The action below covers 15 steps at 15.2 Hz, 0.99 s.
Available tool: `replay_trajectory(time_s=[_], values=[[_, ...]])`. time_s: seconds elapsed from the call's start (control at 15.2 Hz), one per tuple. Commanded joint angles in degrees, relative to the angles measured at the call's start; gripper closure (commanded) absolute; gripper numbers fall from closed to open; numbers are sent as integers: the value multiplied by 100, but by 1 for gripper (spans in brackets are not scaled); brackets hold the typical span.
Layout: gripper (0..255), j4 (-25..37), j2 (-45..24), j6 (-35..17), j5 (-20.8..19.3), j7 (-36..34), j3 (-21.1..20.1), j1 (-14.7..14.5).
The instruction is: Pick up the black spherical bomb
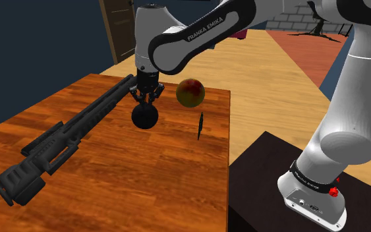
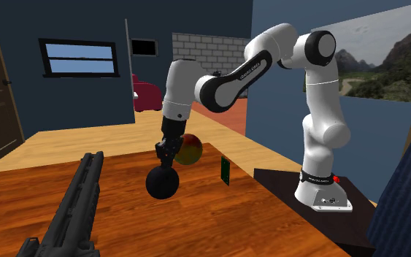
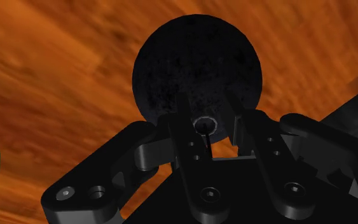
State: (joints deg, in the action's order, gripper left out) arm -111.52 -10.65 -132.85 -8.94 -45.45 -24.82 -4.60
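Note:
The black spherical bomb (image 1: 145, 117) (image 2: 163, 183) is over the middle of the wooden table (image 1: 111, 184). My gripper (image 1: 145, 102) (image 2: 164, 159) points straight down onto its top. In the wrist view the two black fingers (image 3: 185, 124) clasp the small round cap on top of the bomb (image 3: 196, 63), and the gripper (image 3: 212, 127) is shut on it. I cannot tell whether the bomb's underside touches the wood.
A long black gun (image 1: 58, 142) (image 2: 76, 208) lies along the table on the shoulder view's left of the bomb. A red-green apple (image 1: 190, 92) (image 2: 189, 148) sits close behind the gripper. A thin dark card (image 1: 201, 125) (image 2: 225, 171) stands upright near the table's edge. The dark stand (image 1: 269, 198) is beyond that edge.

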Motion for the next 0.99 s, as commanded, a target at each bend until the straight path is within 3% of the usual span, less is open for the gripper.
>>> replay_trajectory(time_s=[0.0, 0.4, 0.92], values=[[255, -4, -3, -5, -2, -1, 0, -1], [255, 0, 3, 5, 2, 0, -2, -1], [255, 356, 231, 561, 177, 132, -40, 30]])
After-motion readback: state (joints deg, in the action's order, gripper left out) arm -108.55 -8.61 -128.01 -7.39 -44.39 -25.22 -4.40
